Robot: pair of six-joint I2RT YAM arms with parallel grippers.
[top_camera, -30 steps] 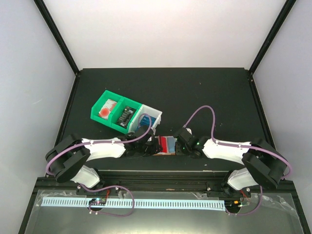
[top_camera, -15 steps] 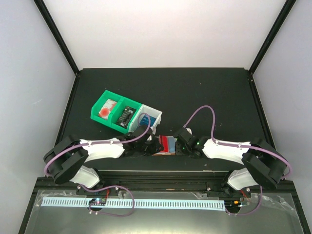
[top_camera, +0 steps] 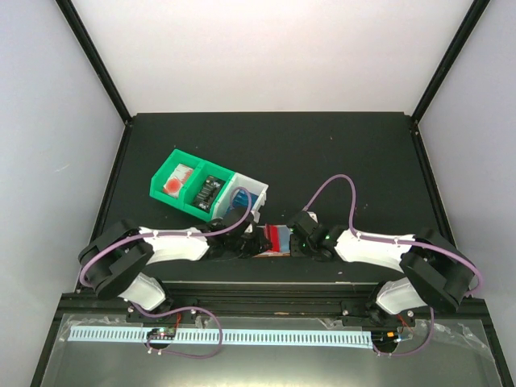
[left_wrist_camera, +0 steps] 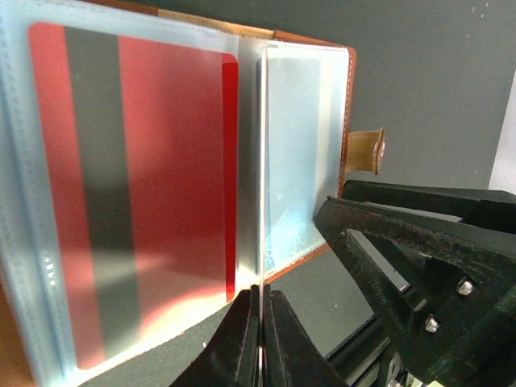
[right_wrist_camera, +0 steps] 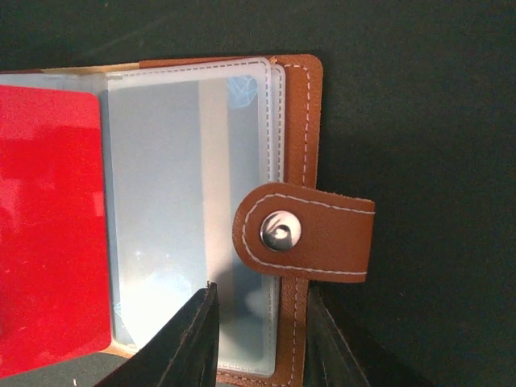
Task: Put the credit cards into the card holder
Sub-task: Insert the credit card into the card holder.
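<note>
My left fingers (left_wrist_camera: 246,326) are pinched tight on the edge of a red card, which stands edge-on straight ahead of them over the card holder. Another red card (left_wrist_camera: 161,185) sits in the pocket to the left of that pinch. My right fingers (right_wrist_camera: 193,347) are half spread, straddling the holder's brown outer edge; I can't tell whether they touch it. The snap tab (right_wrist_camera: 310,234) lies folded over that edge, just ahead of them. The holder lies open on the desk (right_wrist_camera: 435,121) between both sets of fingers. The green and white bins (top_camera: 193,187) sit beyond my left fingers.
</note>
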